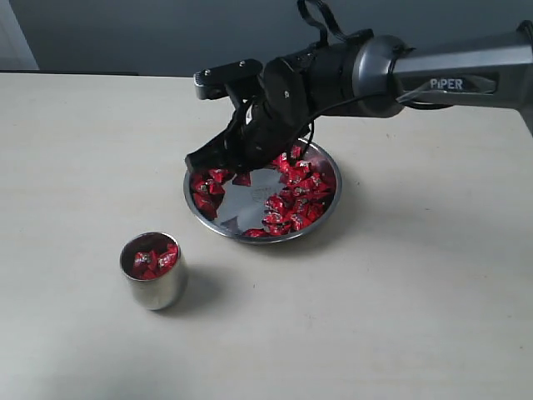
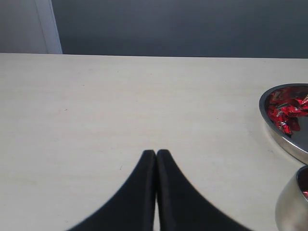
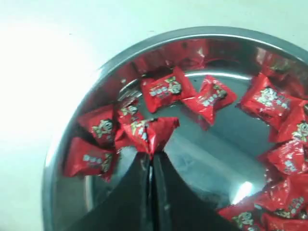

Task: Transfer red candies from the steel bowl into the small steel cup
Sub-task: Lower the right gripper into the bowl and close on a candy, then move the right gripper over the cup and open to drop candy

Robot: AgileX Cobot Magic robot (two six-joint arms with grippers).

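In the exterior view the right arm (image 1: 450,79) reaches in from 3 o'clock across the table (image 1: 416,317), and its black hand (image 1: 200,160) dips over the 10 o'clock part of the steel bowl (image 1: 241,208), which sits near the middle of the table. The red candies (image 1: 296,196) crowd the bowl's side from 12 to 5 o'clock, and a few more lie along the rim near 9 o'clock, leaving a bare patch of flat bottom in the middle. The small steel cup (image 1: 158,287) stands upright at about 7 o'clock from the bowl, apart from it, with several red candies inside. From here the hand's fingertips cannot be made out clearly. In the left wrist view the left hand (image 2: 155,156) has its two dark fingers pressed together with nothing between them, hanging above bare table (image 2: 120,96); the edge of the steel bowl (image 2: 281,139) with some red candies (image 2: 284,113) and a sliver of the small steel cup (image 2: 288,207) show at the frame's border, both well apart from the fingers. In the right wrist view the right hand (image 3: 151,156) is drawn almost together, clamped on a red candy (image 3: 151,132) at its tips, inside the steel bowl (image 3: 77,115). Other red candies (image 3: 168,89) lie around it on the shiny bottom; whether the pinched one is lifted clear cannot be told.
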